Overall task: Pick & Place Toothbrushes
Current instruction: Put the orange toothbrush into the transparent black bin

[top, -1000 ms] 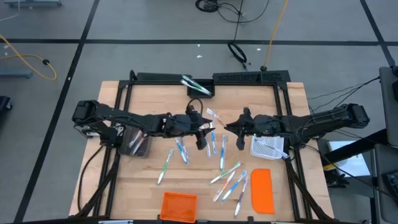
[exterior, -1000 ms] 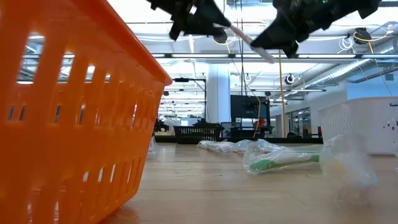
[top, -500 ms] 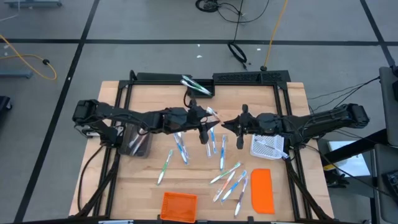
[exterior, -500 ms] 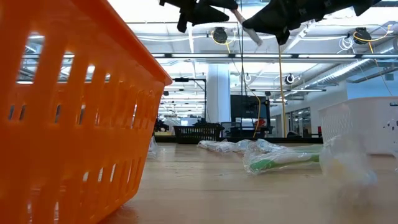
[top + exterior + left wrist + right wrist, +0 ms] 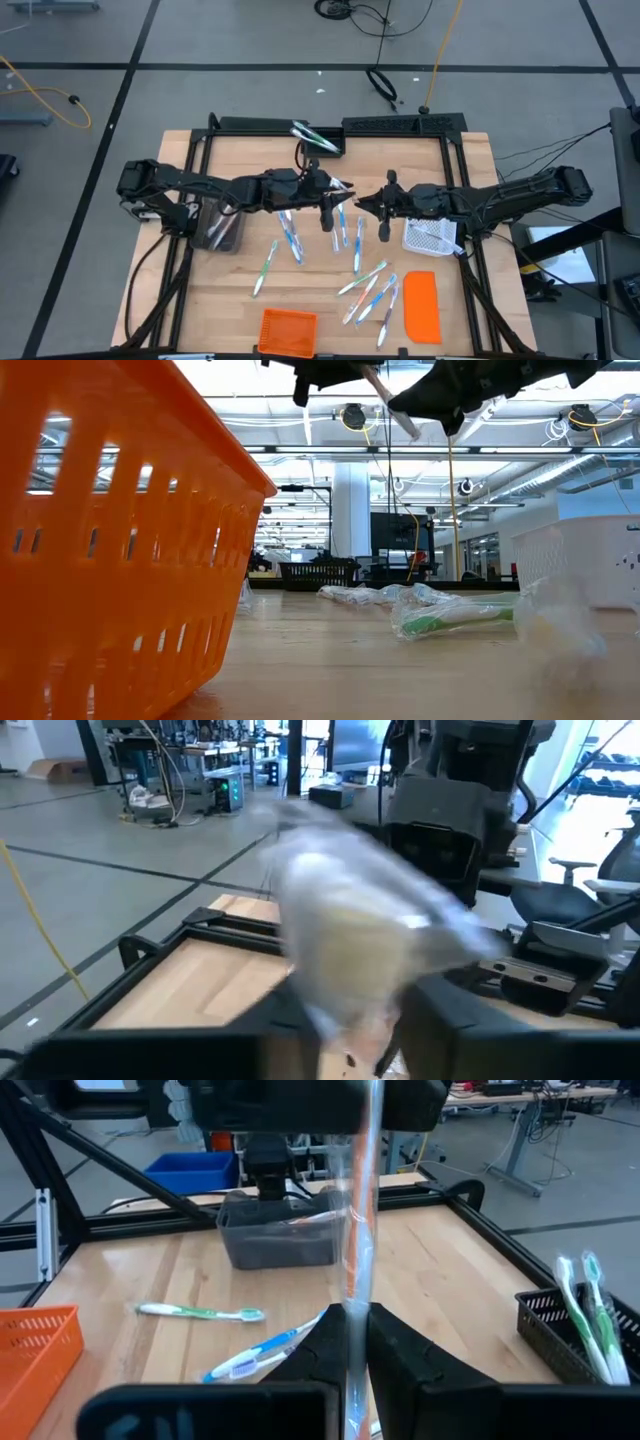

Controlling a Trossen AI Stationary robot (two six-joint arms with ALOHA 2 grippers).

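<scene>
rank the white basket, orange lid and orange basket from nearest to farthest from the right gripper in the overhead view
From the right gripper:
1. White basket, just beside it on the right.
2. Orange lid, toward the front right.
3. Orange basket, at the front edge, left of centre.

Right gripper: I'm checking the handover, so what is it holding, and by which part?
The right gripper is shut on a wrapped toothbrush, pinching it near one end; which end cannot be told. The left gripper is at its other end.
</scene>
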